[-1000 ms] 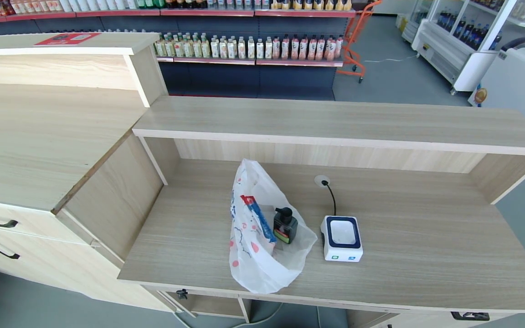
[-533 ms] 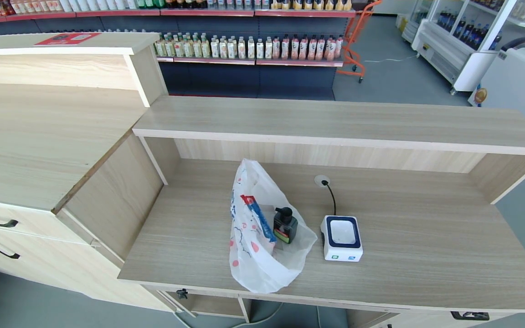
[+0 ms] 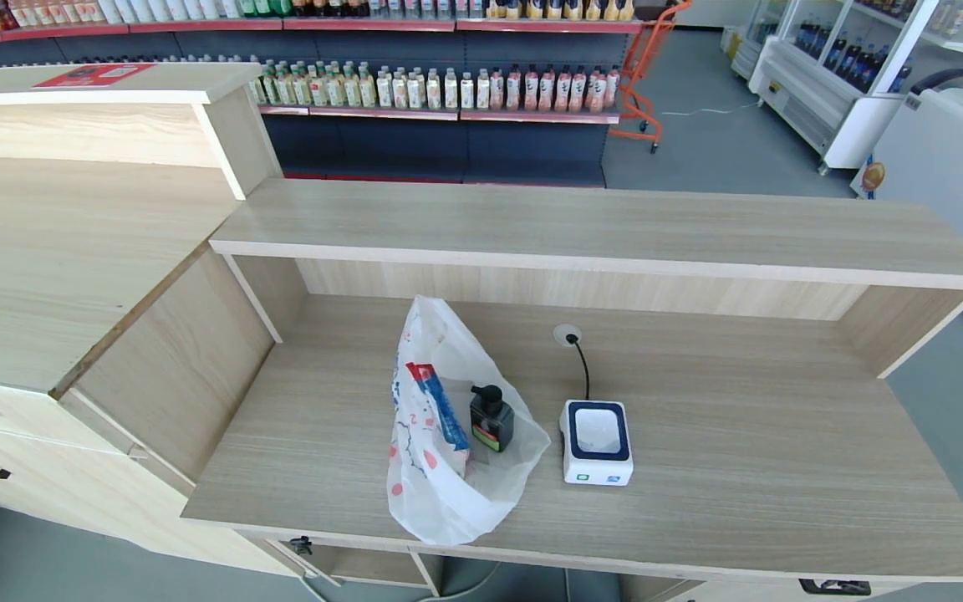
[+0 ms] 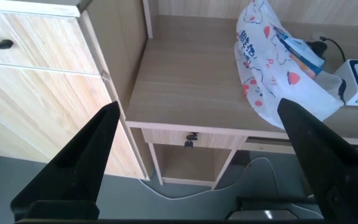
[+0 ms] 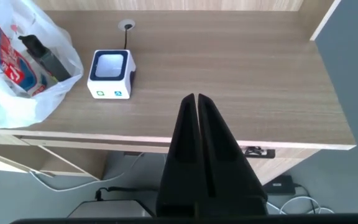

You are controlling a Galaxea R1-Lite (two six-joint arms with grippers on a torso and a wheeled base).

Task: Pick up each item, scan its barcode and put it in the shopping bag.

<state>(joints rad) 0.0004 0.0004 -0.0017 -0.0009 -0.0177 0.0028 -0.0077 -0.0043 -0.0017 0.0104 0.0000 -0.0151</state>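
"Two items lay in your shopping bag: a blue packet and a dark pump bottle, side by side, with the bottle on the scanner's side. The bag sat on the counter, just left of the scanner."

"Your left gripper hung high before the counter's front edge, its fingers spread wide with nothing between them. Your right gripper hung before the counter too, its fingers pressed together on nothing."

"So had you needed to reach back in, your left arm was the nearer one. The bag lay on that arm's half of the counter. From your right gripper it lay beyond the scanner."

"Agreed. The packet leaned in the bag with its long axis running from the far side down toward you, so you would have closed across its narrow width. By my reckoning little was left to do: both items looked bagged."
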